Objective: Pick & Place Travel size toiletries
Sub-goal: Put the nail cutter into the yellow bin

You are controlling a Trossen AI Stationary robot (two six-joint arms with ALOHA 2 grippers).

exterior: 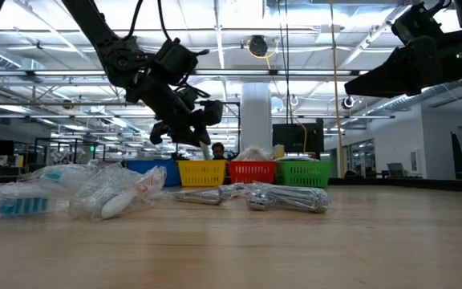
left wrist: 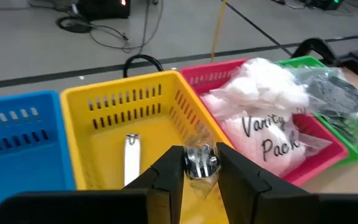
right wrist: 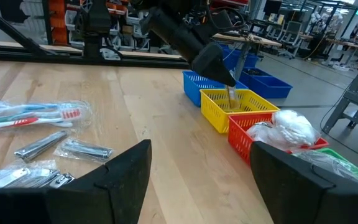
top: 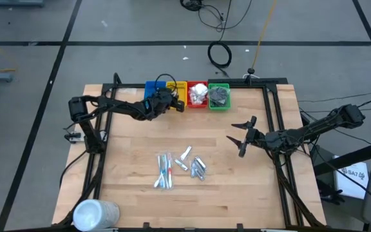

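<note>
Four bins [top: 187, 94], perhaps five loose clippers [top: 197, 167]

Two dark jointed arms, black cables, tapered fingers.

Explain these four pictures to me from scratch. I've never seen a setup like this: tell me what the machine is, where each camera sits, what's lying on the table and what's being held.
This is a robot with two dark arms at a wooden table, each ending in a two-finger gripper. One camera looks straight down, one sits at table-top height, and one rides on each wrist.

The left gripper is over the yellow bin, shut on a clear-wrapped silver nail clipper. Another clipper already lies in that bin. The right gripper waits open above the table's right side, holding nothing.

At the table's far edge stand four bins: blue, yellow, red with white packets, and green with dark items. Mid-table lie wrapped toothbrushes and more silver clippers. A large white cylinder lies at the near left corner.
</note>
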